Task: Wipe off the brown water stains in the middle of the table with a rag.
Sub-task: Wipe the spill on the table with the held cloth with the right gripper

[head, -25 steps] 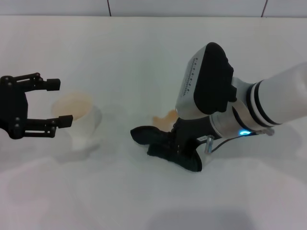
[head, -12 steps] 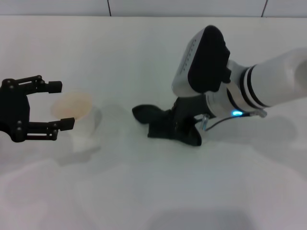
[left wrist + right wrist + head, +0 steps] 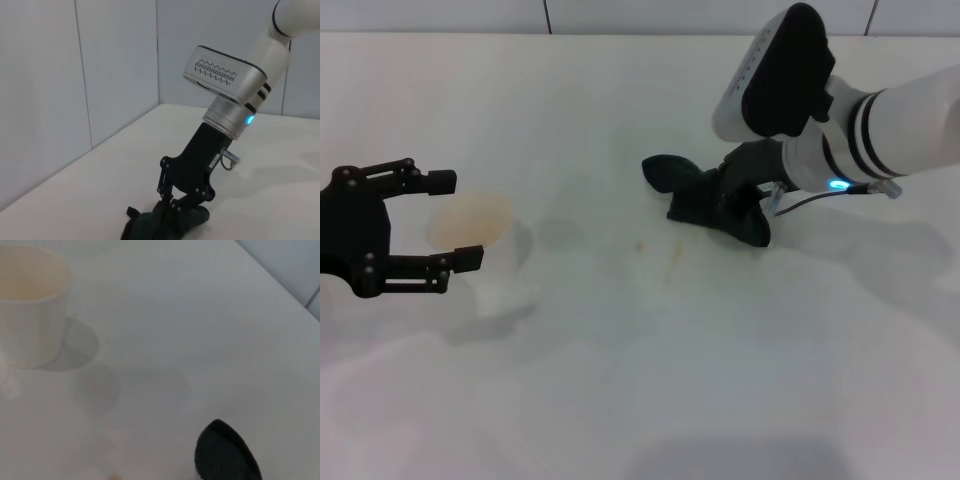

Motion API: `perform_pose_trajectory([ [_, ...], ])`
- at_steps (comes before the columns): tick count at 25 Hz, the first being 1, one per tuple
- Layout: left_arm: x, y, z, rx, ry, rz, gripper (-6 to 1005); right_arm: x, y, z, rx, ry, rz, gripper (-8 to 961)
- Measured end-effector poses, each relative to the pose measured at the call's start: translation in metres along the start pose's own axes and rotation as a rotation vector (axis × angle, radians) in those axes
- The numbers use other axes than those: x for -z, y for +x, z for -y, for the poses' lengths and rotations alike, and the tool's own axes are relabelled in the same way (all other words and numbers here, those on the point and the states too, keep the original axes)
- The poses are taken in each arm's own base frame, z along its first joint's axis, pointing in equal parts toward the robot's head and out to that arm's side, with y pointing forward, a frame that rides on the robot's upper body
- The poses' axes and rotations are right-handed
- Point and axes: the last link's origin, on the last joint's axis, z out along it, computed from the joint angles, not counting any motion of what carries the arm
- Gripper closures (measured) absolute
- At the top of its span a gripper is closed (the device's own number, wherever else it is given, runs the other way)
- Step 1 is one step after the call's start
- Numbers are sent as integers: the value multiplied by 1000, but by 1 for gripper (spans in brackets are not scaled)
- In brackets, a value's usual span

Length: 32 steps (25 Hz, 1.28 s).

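— Where is the right claw [image 3: 728,208] sitting relative to the brown water stains [image 3: 670,262]?

— It is pressing the rag [image 3: 705,198], pinched in its grip, onto the bench [image 3: 620,380] on the far, right side of the stains. The faint streak is lying nearer the robot and to its left, running roughly toward and away.

— And the left claw [image 3: 448,220]?

— Spread wide near the cup [image 3: 480,245], well apart from the stains; the right is nearer.

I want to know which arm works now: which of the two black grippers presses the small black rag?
The right gripper presses the black rag on the white table; the left gripper is open and empty.
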Motion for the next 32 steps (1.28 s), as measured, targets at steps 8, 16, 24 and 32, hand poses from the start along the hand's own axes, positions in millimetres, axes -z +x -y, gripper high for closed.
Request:
perform_pose_trajectory([
  [8, 0, 0, 0, 0, 2, 0, 119, -4, 4, -26, 18, -58, 7, 860],
  [16, -1, 1, 1, -18, 0, -2, 119, -2, 4, -65, 41, -151, 37, 861],
  [24, -1, 1, 0, -19, 1, -1, 119, 8, 9, -93, 60, -233, 22, 862],
  [32, -3, 2, 0, -22, -3, -5, 119, 8, 1, -104, 114, -269, 16, 864],
])
